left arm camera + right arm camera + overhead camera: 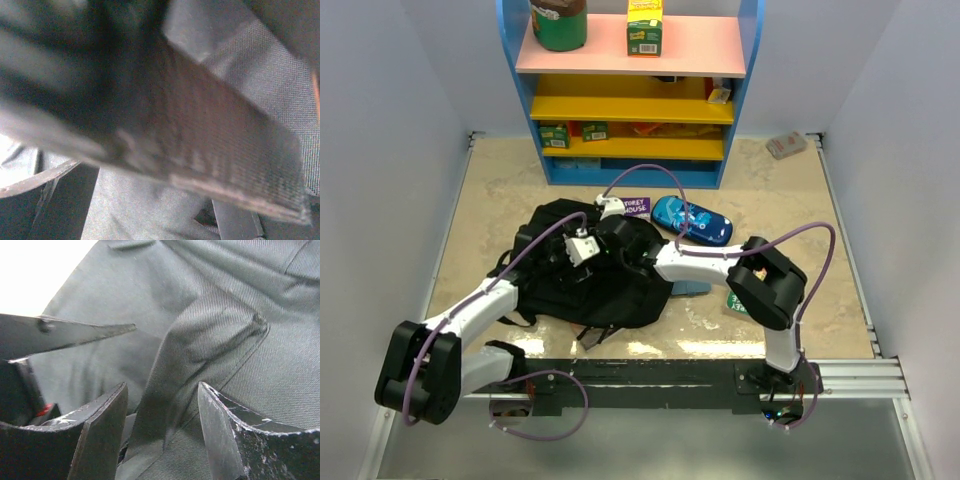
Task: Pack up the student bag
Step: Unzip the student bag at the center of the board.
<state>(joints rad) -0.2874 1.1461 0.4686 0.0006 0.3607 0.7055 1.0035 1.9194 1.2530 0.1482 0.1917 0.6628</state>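
The student bag (595,285) lies flat near the middle of the surface (490,190), a little toward the left edge, with both arms reaching over its far half. The step in hand looks like opening the bag so that things can go in.

The right fingers (100,430) stand apart, straddling a raised band of fabric (165,375) without pinching it. To do this well they should sink a little farther so the band sits deep between them. Then they should close squarely across it and lift gently rather than drag, since soft cloth will likely slip or bunch.

The left fingers (582,246) sit over the bag just beside the right ones. The left wrist view is filled by a blurred strap, but the fingers are apart, not clamped. One arm should pin the bag while the other pulls.

The bag's long axis runs diagonally, from the far-left corner toward the near-right corner. Which end is its top I cannot tell, though loose straps trail toward the left and near edges.
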